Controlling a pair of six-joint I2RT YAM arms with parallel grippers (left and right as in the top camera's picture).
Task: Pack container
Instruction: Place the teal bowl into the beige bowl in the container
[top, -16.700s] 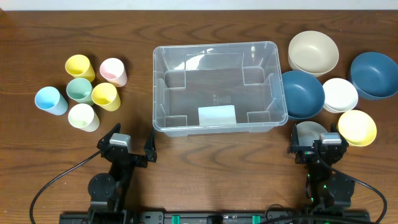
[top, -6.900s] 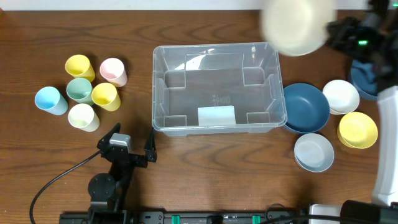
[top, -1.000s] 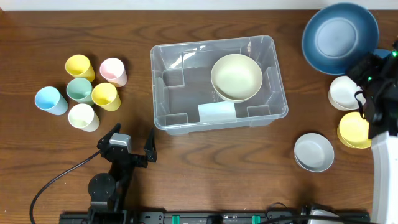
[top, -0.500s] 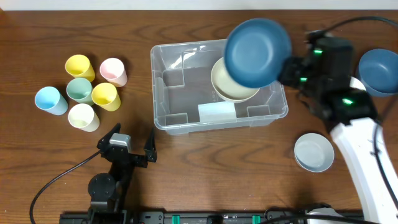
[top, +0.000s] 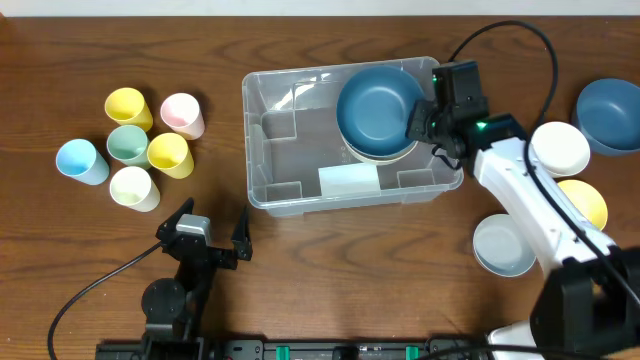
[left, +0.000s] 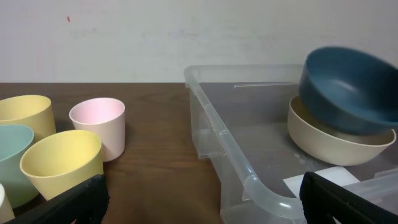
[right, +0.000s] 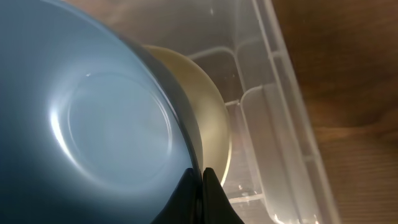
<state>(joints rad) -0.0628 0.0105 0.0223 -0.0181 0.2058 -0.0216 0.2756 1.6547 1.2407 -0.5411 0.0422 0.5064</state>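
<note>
The container (top: 290, 150) is a clear plastic bin at the table's centre, with a cream bowl (top: 386, 155) in its right half. A dark blue bowl (top: 378, 103) hangs tilted just over the cream bowl, with my right gripper (top: 420, 122) shut on its right rim. In the right wrist view the shut fingertips (right: 202, 180) pinch the blue bowl's (right: 106, 124) edge, beside the cream bowl (right: 214, 124) and the container wall (right: 273, 124). My left gripper (top: 215, 235) rests open near the table's front, short of the container (left: 236, 155); nothing lies between its fingers (left: 74, 202).
Several cups stand in a cluster at the left, among them a yellow one (top: 128, 107), a pink one (top: 183, 115) and a light blue one (top: 81, 161). At the right are a dark blue bowl (top: 608, 100), a white bowl (top: 560, 148), a yellow bowl (top: 590, 205) and a pale grey bowl (top: 505, 245).
My right arm carried the dark blue bowl from just right of the container leftward and down over the cream bowl in the container. The left arm stayed still.
</note>
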